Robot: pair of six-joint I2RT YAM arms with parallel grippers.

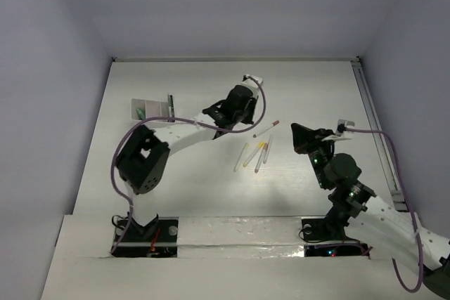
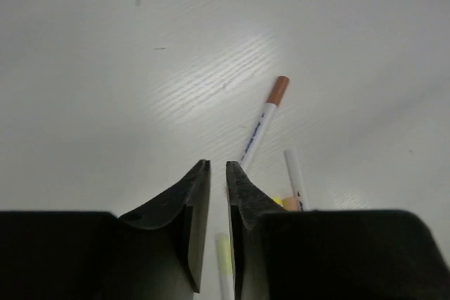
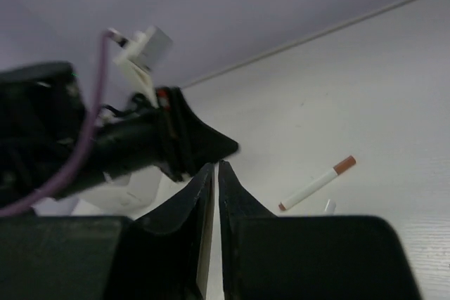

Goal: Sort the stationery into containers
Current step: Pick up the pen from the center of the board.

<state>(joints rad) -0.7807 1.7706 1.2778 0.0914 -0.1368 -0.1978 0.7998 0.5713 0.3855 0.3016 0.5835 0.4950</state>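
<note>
- Nearest the lens in the overhead view: left arm [image 1: 144, 159] and right arm [image 1: 341, 170], bolted side by side at the near edge of a white table [image 1: 183, 194].
- Matte, faintly ribbed tabletop, boxed in by plain grey walls [image 1: 56, 68] on the left, far and right sides. Thin metal rail [image 1: 376, 124] along the table's right edge.
- Purple cable [image 1: 116, 170] looped off the left arm, with another trailing along the right.
- Small white tray [image 1: 151, 101] far left on the table, well apart from both grippers. Green item [image 1: 143, 113] in its left compartment.
- Dark sliver at the tray's right end, too small to name. Number of compartments impossible to count from above.
- Orange-capped pen [image 1: 266, 128] flat on the table near the centre, between the two grippers and touching neither.
- Loose pens [image 1: 254, 156] just nearer than it, three or four thin ones lying almost parallel, one of them yellow.
- Left gripper [image 2: 218, 166] well above the table just left of the orange-capped pen, fingers nearly together with a slim gap, nothing held.
- Right gripper [image 3: 214, 165] to the right of the pens, fingers all but touching, also gripping nothing.
- In the left wrist view, a white pen and a yellow one cut off behind the black fingers.
- In the right wrist view, the left arm a dark blur across the left side, pale shapes behind it hard to make out.
</note>
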